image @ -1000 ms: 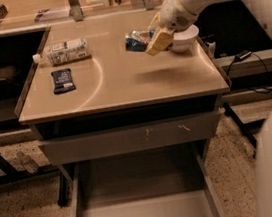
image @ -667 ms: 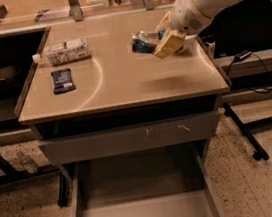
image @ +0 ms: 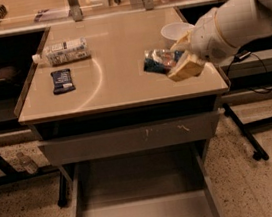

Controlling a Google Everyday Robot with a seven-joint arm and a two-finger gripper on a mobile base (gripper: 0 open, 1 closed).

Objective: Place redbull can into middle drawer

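My gripper is shut on the redbull can, a small blue-and-silver can held on its side above the right front part of the table top. The can sticks out to the left of the tan fingers. The white arm reaches in from the upper right. The middle drawer stands pulled open below the table's front edge, grey, with a bare flat floor. The can is above the table top, behind the drawer's opening.
A white-labelled bottle lies at the table's back left. A flat dark-blue snack bar lies in front of it. A white bowl stands behind the gripper. A scratched grey drawer front sits above the open drawer. Shelves flank both sides.
My gripper has carried the redbull can away from the white bowl, toward the table's front edge.
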